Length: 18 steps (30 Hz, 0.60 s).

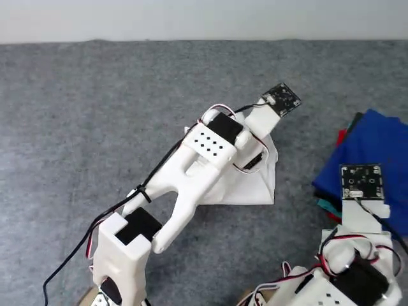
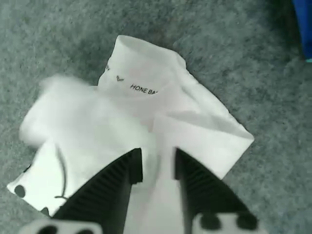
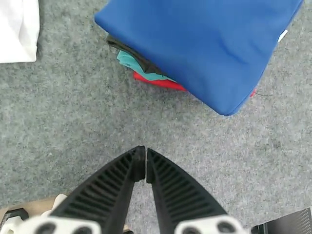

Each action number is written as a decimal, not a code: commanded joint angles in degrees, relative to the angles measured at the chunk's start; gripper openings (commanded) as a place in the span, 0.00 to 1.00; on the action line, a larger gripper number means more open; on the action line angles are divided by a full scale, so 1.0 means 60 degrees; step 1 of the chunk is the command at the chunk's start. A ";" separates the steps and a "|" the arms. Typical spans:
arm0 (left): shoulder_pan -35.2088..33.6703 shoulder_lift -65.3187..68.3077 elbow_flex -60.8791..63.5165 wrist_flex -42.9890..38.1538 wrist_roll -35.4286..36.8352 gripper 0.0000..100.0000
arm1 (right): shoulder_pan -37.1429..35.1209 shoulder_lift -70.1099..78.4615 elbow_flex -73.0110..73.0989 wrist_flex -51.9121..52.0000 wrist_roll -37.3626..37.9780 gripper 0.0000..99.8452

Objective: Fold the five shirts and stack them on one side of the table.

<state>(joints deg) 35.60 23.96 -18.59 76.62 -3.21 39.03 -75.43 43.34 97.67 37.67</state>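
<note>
Left wrist view — left end effector [image 2: 158, 168] apart over white shirt [image 2: 146, 107]; right end effector [image 3: 146, 165] together

Left arm [image 1: 191, 172] stretched forward, left claw [image 2: 158, 160] slightly parted; right claw [image 3: 146, 156] closed (tips touching).

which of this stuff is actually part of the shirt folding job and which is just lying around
Part of the job:
white shirt, with the left gripper over it
stack: blue shirt on top, then a dark shirt, teal shirt and red shirt
right gripper, near the stack

Just there:
grey table cover
black cable
</note>
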 commanded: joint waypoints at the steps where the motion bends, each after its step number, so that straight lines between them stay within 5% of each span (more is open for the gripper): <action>1: -0.0059 -0.0352 -0.0447 0.0000 0.0234 0.22 | 0.0110 -0.0051 -0.0059 0.0081 0.0073 0.01; 18: -0.3062 -0.0850 -0.0476 0.1392 -0.0967 0.02 | 0.0110 -0.0066 -0.0059 0.0593 0.0088 0.01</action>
<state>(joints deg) 18.46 18.77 -19.38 84.09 -8.48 39.03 -75.43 43.34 100.04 37.67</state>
